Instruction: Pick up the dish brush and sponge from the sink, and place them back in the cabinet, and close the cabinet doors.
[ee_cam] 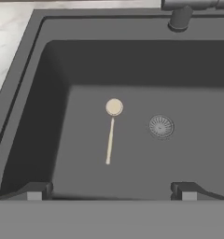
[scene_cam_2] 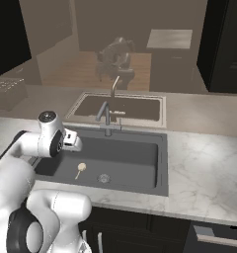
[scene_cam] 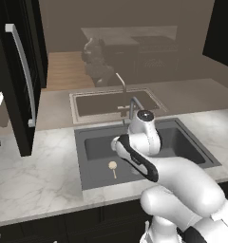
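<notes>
A: Where's the brush?

B: Brush (ee_cam: 111,130) lies flat on the floor of the sink (ee_cam: 34,116), round cream head toward the faucet (ee_cam: 181,14), thin pale stick pointing back at the camera. The drain (ee_cam: 161,126) sits just beside it, not touching.

A: Gripper?

B: Gripper (ee_cam: 111,190) hangs above the basin looking down, the 2 dark tips wide apart, nothing between them. My guess is it's lining up over the brush for a pick.

A: Sponge?

B: Can't spot any green in the basin from these views. May be hidden behind the arm.

A: Textures?

B: Sink is matte dark grey, rectangular with sloped walls. Drain is a ribbed metal disc. Counter (scene_cam: 35,175) is pale veined marble. The handle looks thin and low, so probably a fiddly pinch.

A: Cabinet?

B: Black door (scene_cam: 16,80) stands swung out at left, with 1 long silver bar handle (scene_cam: 22,71). Probably left open to take the items.
</notes>
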{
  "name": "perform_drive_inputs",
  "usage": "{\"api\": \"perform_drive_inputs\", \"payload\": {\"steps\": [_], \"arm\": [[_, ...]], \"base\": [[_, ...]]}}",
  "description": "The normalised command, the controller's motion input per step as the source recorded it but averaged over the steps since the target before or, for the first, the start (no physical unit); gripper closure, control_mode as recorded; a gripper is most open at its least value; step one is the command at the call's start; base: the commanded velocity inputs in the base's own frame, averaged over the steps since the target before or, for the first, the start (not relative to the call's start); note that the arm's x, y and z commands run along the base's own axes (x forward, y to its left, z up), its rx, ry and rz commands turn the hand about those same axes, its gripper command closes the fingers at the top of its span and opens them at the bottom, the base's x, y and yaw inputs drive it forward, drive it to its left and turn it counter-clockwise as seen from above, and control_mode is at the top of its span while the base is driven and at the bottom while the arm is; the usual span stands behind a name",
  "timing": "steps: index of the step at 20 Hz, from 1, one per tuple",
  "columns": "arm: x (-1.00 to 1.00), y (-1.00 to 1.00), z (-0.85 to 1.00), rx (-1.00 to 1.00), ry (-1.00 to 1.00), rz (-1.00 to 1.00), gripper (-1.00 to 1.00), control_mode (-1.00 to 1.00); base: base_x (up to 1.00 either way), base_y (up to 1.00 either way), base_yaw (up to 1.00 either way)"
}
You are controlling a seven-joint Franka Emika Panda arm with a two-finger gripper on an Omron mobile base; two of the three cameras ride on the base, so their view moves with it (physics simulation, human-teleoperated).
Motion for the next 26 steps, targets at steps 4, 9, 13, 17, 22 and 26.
{"api": "perform_drive_inputs", "payload": {"steps": [4, 9, 13, 17, 22, 26], "arm": [[0.31, 0.02, -0.34, 0.0, 0.02, 0.0, -1.0, -1.0], [0.26, 0.03, -0.32, 0.0, 0.02, 0.0, -1.0, -1.0], [0.25, 0.02, -0.34, 0.0, 0.02, 0.0, -1.0, -1.0], [0.2, 0.01, -0.34, 0.0, 0.01, 0.0, -1.0, -1.0], [0.21, 0.03, -0.28, 0.0, 0.02, 0.0, -1.0, -1.0], [0.19, 0.06, -0.26, 0.0, 0.01, 0.0, -1.0, -1.0]], "base": [[0.0, 0.0, 0.0], [0.0, 0.0, 0.0], [0.0, 0.0, 0.0], [0.0, 0.0, 0.0], [0.0, 0.0, 0.0], [0.0, 0.0, 0.0]]}}
